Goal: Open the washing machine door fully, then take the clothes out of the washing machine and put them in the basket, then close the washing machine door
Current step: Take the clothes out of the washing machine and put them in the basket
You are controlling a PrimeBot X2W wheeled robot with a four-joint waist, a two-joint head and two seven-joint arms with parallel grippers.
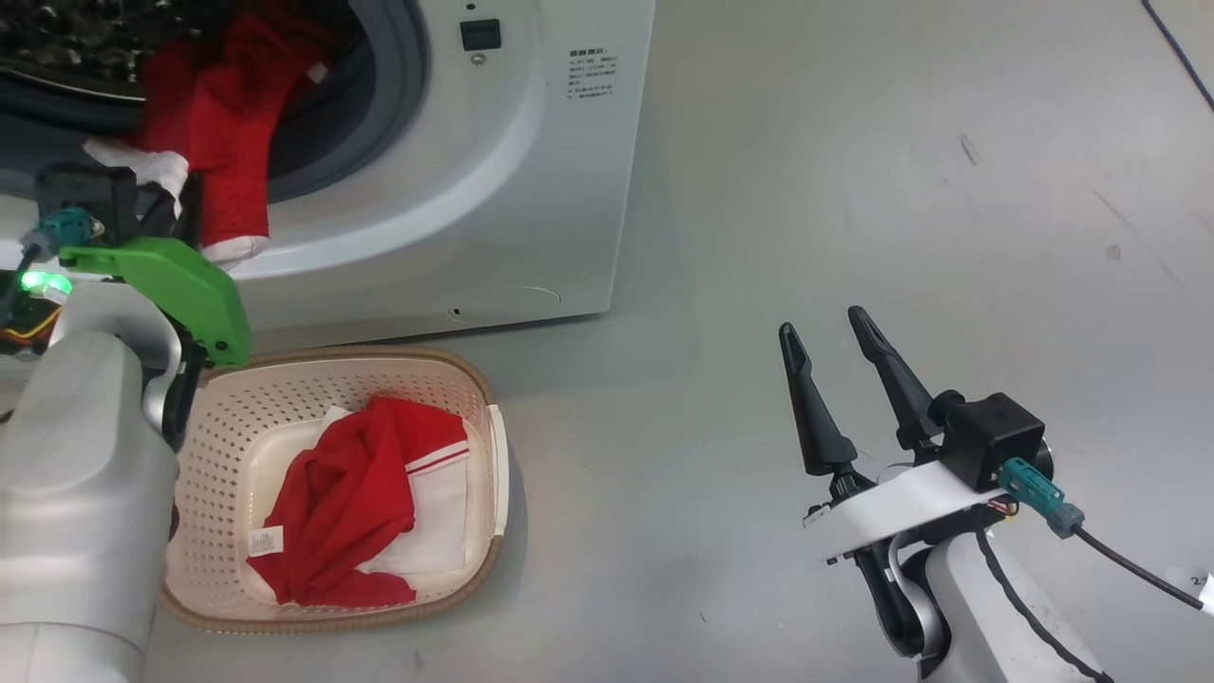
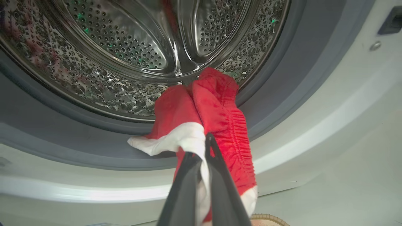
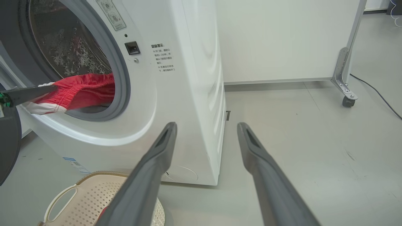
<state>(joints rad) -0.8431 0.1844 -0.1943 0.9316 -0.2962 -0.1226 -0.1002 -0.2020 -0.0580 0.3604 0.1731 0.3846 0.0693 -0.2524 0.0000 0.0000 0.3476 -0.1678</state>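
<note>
The washing machine [image 1: 531,171] stands with its drum hole uncovered. Red clothes [image 2: 220,106] with white trim hang out of the drum over the grey rim. My left gripper [image 2: 201,146] is shut on the white trim of this garment, just outside the hole; from the right wrist its fingers [image 3: 28,92] show at the cloth's edge. A second red and white garment [image 1: 351,503] lies in the basket [image 1: 495,531] on the floor before the machine. The washing machine door [image 3: 6,147] shows as a dark edge swung aside. Right of the machine, my right gripper [image 1: 825,327] hangs open over bare floor.
A white partition panel [image 3: 282,40] on a castor [image 3: 347,101] stands behind the machine. A dark cable [image 3: 377,94] runs along the floor at the right. Grey floor stretches right of the basket [image 3: 88,201] and the machine.
</note>
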